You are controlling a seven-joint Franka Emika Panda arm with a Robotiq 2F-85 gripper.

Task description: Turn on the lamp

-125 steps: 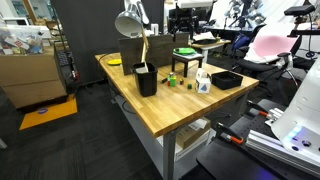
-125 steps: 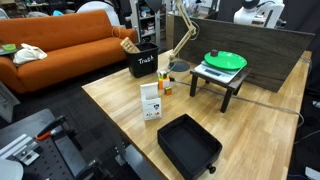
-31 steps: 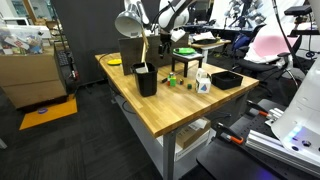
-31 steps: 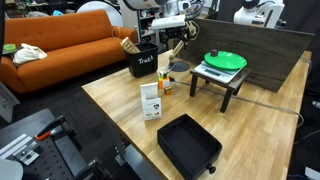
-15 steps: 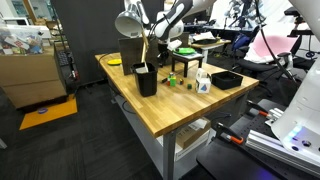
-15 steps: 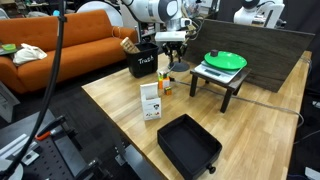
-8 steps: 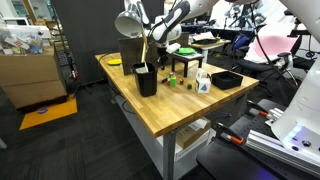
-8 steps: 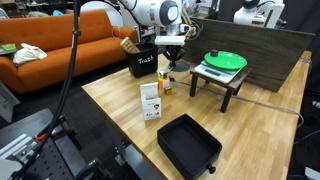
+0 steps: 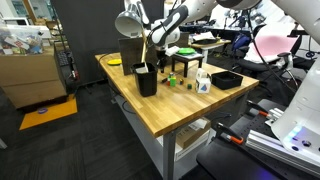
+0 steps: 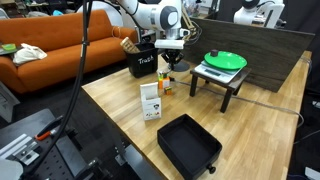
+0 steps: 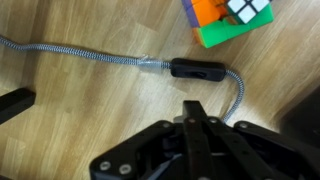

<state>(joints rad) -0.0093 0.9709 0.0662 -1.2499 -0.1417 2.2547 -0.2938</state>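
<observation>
Lamp: we see the lamp (image 9: 127,24) with its dome shade over the counter's (image 9: 160,112) back edge, near the black bin (image 10: 143,62).
Switch: a black inline switch (image 11: 196,69) lies on the braided cord (image 11: 70,52), beside a colour cube (image 11: 232,12).
Gripper: the gripper (image 11: 197,107) hangs just short of the switch; we see its jaws together.

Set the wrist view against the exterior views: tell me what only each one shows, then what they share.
Only the wrist view shows up close the braided cord's black inline switch just ahead of the fingertips. Only the exterior views show the lamp with its silver dome shade, the orange sofa, the black tray and the green plate. Shared by all of them are the gripper, pointing down, and the wooden table under it.
</observation>
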